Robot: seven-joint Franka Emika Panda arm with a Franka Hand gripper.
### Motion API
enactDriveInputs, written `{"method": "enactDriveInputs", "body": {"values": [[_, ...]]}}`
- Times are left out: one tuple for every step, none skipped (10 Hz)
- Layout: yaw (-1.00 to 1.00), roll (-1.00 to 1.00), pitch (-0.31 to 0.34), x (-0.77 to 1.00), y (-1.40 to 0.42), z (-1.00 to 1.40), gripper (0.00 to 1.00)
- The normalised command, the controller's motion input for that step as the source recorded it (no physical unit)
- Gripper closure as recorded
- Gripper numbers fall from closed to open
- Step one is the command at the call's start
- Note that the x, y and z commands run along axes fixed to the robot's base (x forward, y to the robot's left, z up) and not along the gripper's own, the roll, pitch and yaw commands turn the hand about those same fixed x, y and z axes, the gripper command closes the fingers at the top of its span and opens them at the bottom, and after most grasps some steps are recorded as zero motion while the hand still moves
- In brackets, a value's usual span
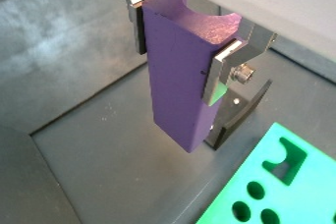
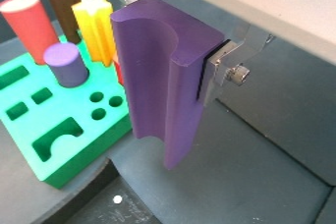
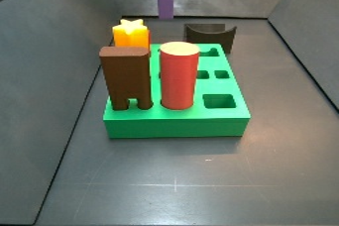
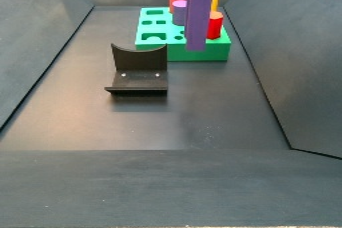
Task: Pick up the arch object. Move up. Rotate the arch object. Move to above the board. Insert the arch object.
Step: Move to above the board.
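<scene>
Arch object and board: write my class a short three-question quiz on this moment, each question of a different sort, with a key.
1. True or false: the tool, beside the board rather than over it, is shut on the arch object.
2. Which of these stands on the board? A) a red cylinder B) a blue cube C) a white ball
3. Fill the gap: the arch object is coloured ____.

Key: 1 true; 2 A; 3 purple.
</scene>
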Motion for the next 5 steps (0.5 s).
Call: {"method": "enactDriveInputs", "body": {"values": [[0.02, 0.08, 0.101, 0.10, 0.01, 1.00, 1.00], [0.02, 0.08, 0.099, 0.09, 0.01, 1.00, 1.00], [0.02, 0.07, 0.097, 0.07, 0.00, 0.92, 1.00], [0.02, 0.07, 0.095, 0.05, 0.00, 0.76, 1.00], [0.02, 0.07, 0.095, 0.03, 0.00, 0.55, 1.00]]}}
